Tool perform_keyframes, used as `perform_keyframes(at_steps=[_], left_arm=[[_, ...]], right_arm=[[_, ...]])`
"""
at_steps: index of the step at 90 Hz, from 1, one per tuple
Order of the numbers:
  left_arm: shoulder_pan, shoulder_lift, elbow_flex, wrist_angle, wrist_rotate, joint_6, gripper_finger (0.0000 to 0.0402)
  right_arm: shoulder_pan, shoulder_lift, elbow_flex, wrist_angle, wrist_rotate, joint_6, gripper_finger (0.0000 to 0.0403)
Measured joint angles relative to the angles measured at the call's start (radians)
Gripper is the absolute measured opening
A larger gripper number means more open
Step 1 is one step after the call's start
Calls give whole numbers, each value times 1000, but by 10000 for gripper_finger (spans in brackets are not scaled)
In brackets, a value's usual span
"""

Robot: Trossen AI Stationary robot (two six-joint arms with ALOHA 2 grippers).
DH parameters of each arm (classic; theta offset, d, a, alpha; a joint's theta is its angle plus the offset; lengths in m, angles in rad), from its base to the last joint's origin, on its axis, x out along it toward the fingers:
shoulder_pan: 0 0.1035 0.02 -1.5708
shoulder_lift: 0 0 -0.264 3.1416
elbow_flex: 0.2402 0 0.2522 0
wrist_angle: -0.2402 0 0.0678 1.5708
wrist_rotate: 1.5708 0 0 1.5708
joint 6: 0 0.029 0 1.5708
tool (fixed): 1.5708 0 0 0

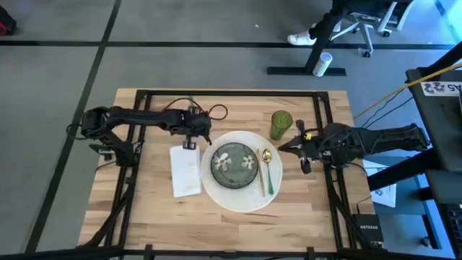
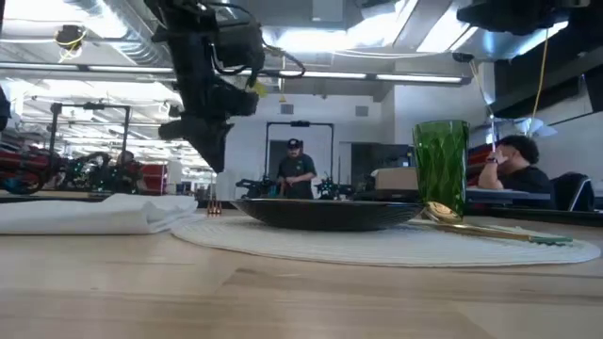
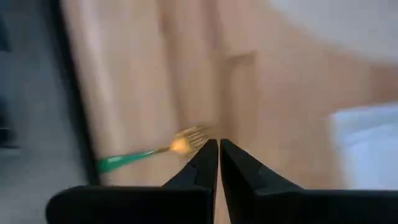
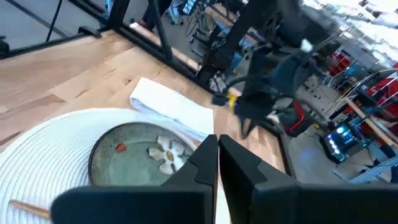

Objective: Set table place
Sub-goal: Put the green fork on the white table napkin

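Left gripper [image 1: 189, 144]: hangs above the table just past the napkin's far end, beside the placemat's left rim. From my left wrist feed its fingers [image 3: 205, 163] look pressed nearly together, only a thin slit between them. A gold fork with a green handle [image 3: 152, 151] shows just beyond the tips in that feed; I can't tell whether the fingers grip it or it lies on the wood below. In the low view I see something small and gold under the gripper [image 2: 209, 151], close to the tabletop.

Right gripper [image 1: 283, 146]: hovers at the placemat's right edge, near the tumbler. On the right wrist feed its fingers [image 4: 208, 158] sit nearly together, nothing visible between them.

Working outward:
- White napkin [image 1: 185, 170], folded, lies lengthwise left of the placemat, just beside its rim.
- Large round white placemat [image 1: 241, 198] at table centre.
- Small green flowered dish [image 1: 234, 165] sits on the placemat, slightly left of its middle.
- Gold spoon [image 1: 266, 156] and a green-handled piece lie on the placemat's right side, beside the dish.
- Green tumbler [image 1: 281, 124] stands upright off the placemat's upper right.
- Butcher-block table [image 1: 144, 217] carries all of it.

Room behind: a person [image 2: 298, 169] stands far off, another sits at right [image 2: 516, 165].
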Motion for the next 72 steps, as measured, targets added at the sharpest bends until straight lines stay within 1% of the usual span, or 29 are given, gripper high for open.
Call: perform_keyframes(at_steps=[11, 31, 44, 56, 72], left_arm=[[51, 0, 0, -1, -39, 155, 0], [184, 0, -1, -9, -46, 308, 0], [247, 0, -1, -8, -42, 504, 0], [279, 0, -1, -6, -27, 688, 0], [284, 33, -1, 64, -24, 811, 5]], right_arm=[[0, 29, 0, 1, 0, 0, 1], [0, 78, 0, 2, 0, 0, 1], [0, 90, 0, 1, -10, 0, 1], [0, 89, 0, 4, -17, 0, 1], [0, 89, 0, 2, -19, 20, 1]])
